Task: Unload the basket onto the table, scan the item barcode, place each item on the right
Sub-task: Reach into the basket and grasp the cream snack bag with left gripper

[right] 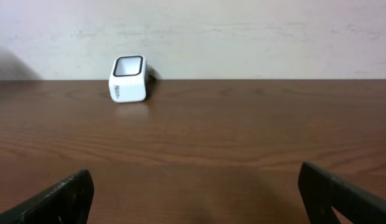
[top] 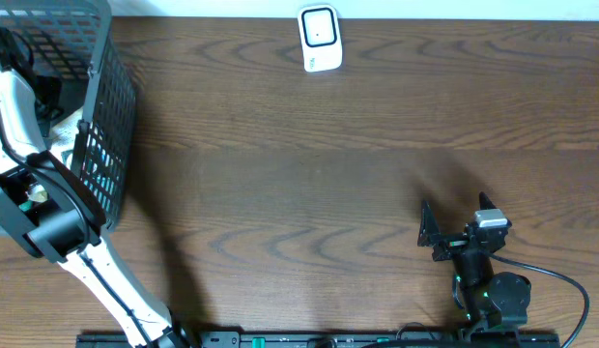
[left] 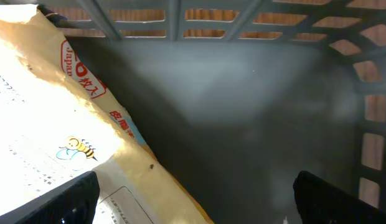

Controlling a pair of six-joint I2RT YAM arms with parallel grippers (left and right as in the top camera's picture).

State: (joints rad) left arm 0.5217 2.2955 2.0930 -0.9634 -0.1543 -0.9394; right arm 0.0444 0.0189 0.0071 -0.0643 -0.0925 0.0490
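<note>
Wood table (top: 328, 193) noted | item packet (left: 50, 124) found inside basket (top: 111, 126), ungrasped | left gripper (left: 199, 208) spread wide in basket | right gripper (right: 193, 199) spread, well apart from basket | scanner (top: 319, 39) judged unused; pick and scan outstanding

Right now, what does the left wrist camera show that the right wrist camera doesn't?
Only the left wrist view: the inside of the dark grey plastic mesh basket, with a tan paper packet printed with red Japanese text and a small bee, at the frame's left. Only the right wrist view: the small white boxy barcode scanner standing on the brown wooden table before a pale wall. Shared: each shows its own gripper, left gripper and right gripper, black fingers spread wide with nothing between them; wood also shows through the basket's slots.
</note>
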